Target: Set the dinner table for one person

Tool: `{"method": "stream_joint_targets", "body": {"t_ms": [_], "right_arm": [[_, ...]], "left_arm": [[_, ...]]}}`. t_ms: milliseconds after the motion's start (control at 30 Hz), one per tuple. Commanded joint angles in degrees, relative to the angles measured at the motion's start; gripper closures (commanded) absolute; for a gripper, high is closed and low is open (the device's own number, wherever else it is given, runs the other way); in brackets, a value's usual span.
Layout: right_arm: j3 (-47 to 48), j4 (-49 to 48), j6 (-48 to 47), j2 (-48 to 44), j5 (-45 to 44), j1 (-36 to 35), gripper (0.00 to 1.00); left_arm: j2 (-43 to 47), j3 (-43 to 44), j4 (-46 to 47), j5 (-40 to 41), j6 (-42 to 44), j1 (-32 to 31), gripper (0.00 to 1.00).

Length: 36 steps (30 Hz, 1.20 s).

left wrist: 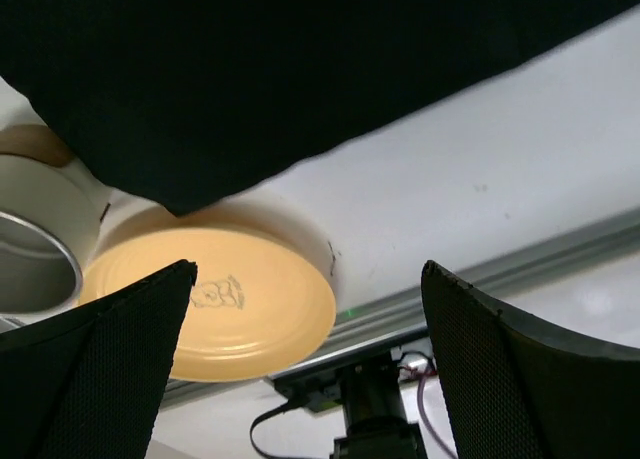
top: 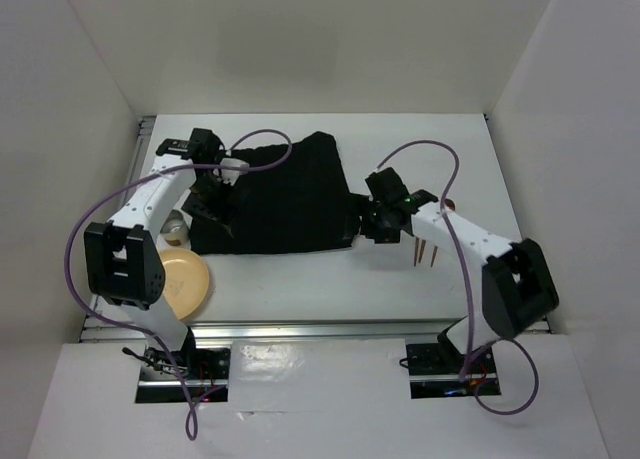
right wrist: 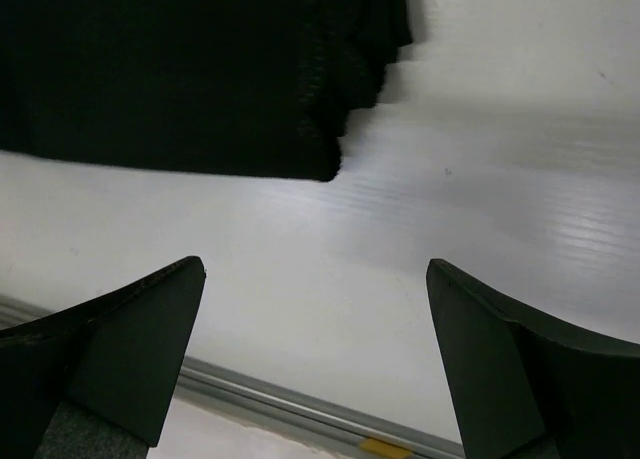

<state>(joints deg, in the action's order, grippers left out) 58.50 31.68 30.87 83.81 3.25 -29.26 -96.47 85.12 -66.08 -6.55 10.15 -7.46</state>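
— Left gripper (left wrist: 308, 274) and right gripper (right wrist: 315, 267): gripping?
— No, both are gaping, empty, at black mat's (top: 280, 194) nine and four o'clock. Underneath is lying the dinner table (top: 300, 279), yellow plate (top: 185, 281) at its eight.

Left end effector (left wrist: 308, 269) and right end effector (right wrist: 315, 262) parted, seemingly hovering

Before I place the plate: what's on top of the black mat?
Nothing shows on the black mat. The open left gripper and right gripper hang at its side edges, hiding bits of cloth.
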Motion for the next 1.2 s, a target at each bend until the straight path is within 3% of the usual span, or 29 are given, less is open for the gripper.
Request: {"method": "stream_joint_targets", "body": {"t_ms": [0, 333, 467, 500, 533, 667, 867, 1033, 1067, 1100, 1133, 1167], "right_arm": [[1.7, -3.4, 6.9, 7.3, 2.4, 2.6, 0.00], [3.3, -11.5, 13.4, 18.7, 7.2, 3.9, 0.00], [3.8, -15.1, 14.0, 22.3, 11.7, 3.9, 0.11], [3.8, -15.6, 14.6, 22.8, 11.7, 3.9, 0.16], [4.3, -15.6, 15.1, 22.8, 11.7, 3.9, 0.40], [2.0, -11.7, 15.1, 20.1, 10.7, 5.7, 1.00], [-12.1, -10.1, 18.5, 3.7, 3.5, 10.7, 1.00], [-16.7, -7.7, 19.0, -0.3, 3.5, 11.3, 1.00], [-17.3, -7.7, 19.0, -0.3, 3.5, 11.3, 0.90], [-17.3, -7.1, 19.0, -0.3, 3.5, 11.3, 0.74], [-17.3, -6.5, 18.3, -0.3, 3.5, 11.3, 0.45], [-16.4, -5.8, 18.3, -0.3, 2.8, 11.3, 0.32]], "left_arm": [[-4.6, -1.1, 6.5, 3.5, -4.3, 2.3, 0.00], [-7.9, -5.2, 10.0, 5.1, -4.8, 3.5, 0.00], [-7.9, -5.9, 10.5, 3.8, -4.8, 3.5, 0.00], [-7.9, -5.9, 10.5, 3.8, -4.8, 3.5, 0.00], [-7.9, -5.9, 10.5, 3.8, -4.8, 3.5, 0.00], [-7.9, -5.9, 10.0, 4.9, -3.7, 3.5, 0.00], [-9.3, -4.1, 10.0, 4.3, -3.7, 2.9, 0.00], [-10.8, -2.9, 9.5, 4.8, -3.2, -0.7, 0.00], [-10.8, -2.3, 9.5, 4.1, -3.2, -1.6, 0.00], [-11.5, -2.3, 9.5, 4.1, -3.2, -1.6, 0.00], [-11.5, -2.3, 9.5, 3.6, -3.2, -2.4, 0.00], [-11.5, -2.3, 9.0, 3.6, -3.2, -2.4, 0.00]]}}
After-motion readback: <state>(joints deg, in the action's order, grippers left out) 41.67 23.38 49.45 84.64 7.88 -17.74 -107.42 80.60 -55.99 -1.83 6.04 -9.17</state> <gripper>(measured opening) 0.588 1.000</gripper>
